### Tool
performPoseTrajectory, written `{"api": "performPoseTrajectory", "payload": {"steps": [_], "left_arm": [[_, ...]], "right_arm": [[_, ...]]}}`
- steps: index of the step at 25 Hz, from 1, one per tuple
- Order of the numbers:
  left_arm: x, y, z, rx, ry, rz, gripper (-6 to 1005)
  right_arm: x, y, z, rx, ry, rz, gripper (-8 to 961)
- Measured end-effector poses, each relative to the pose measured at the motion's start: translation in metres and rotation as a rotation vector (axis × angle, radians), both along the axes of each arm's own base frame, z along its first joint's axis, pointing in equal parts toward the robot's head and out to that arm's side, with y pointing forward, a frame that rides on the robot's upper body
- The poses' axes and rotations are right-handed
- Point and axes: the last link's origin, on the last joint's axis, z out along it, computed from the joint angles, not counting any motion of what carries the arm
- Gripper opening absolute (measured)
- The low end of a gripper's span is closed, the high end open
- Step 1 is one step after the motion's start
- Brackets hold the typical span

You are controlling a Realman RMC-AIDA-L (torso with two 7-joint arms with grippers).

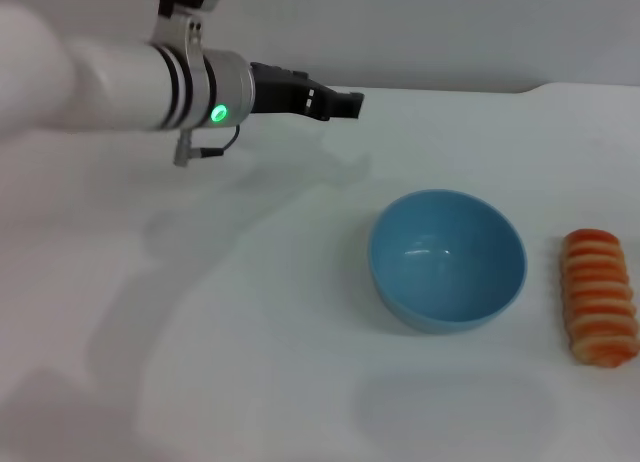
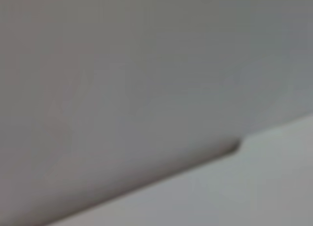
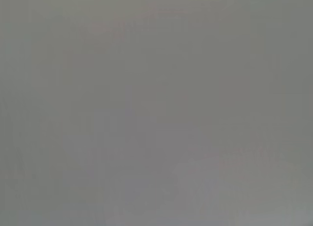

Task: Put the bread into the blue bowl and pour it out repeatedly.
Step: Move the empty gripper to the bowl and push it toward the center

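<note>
Beside the round, deep, light-blue smooth bowl, on its right and apart from it, lies the ridged, glossy orange-red toy bread loaf on the white desk. Up and to the bowl's left hangs the left pincer (whether its jaws are parted I cannot tell; it appears to hold nothing). A good pickup would grip the loaf across its width. One bowl, one loaf. No right pincer shows.

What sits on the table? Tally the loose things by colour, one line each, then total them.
Light blue: 1, the round, deep, smooth light-blue bowl
Orange-red with pale stripes: 1, the elongated ridged toy bread loaf
Total: 2
</note>
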Motion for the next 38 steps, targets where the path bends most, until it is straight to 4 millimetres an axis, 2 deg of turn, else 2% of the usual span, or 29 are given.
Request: {"api": "performPoseTrajectory", "payload": {"steps": [3, 6, 11, 13, 19, 23, 38], "left_arm": [[0.006, -0.001, 0.012, -0.152, 0.012, 0.023, 813], [0.008, -0.005, 0.012, -0.218, 0.018, 0.03, 813], [0.015, -0.019, -0.002, -0.335, 0.029, 0.03, 813], [0.016, -0.021, -0.006, -0.342, 0.032, 0.029, 813], [0.012, -0.025, -0.035, -0.344, 0.055, 0.052, 813], [0.01, -0.026, -0.044, -0.362, 0.074, 0.058, 812], [-0.007, -0.027, -0.061, -0.378, 0.092, 0.124, 813]], "right_arm": [[-0.001, 0.002, 0.0, -0.001, 0.001, 0.001, 626], [-0.001, 0.002, 0.0, -0.001, 0.001, 0.002, 625], [-0.001, 0.003, 0.0, -0.002, 0.002, 0.001, 625], [-0.001, 0.003, 0.0, -0.002, 0.002, 0.001, 625], [0.0, 0.003, 0.0, -0.007, 0.002, -0.005, 625], [0.0, 0.002, -0.001, -0.008, 0.002, -0.007, 625], [0.004, 0.002, -0.001, -0.019, -0.004, -0.029, 625]]}}
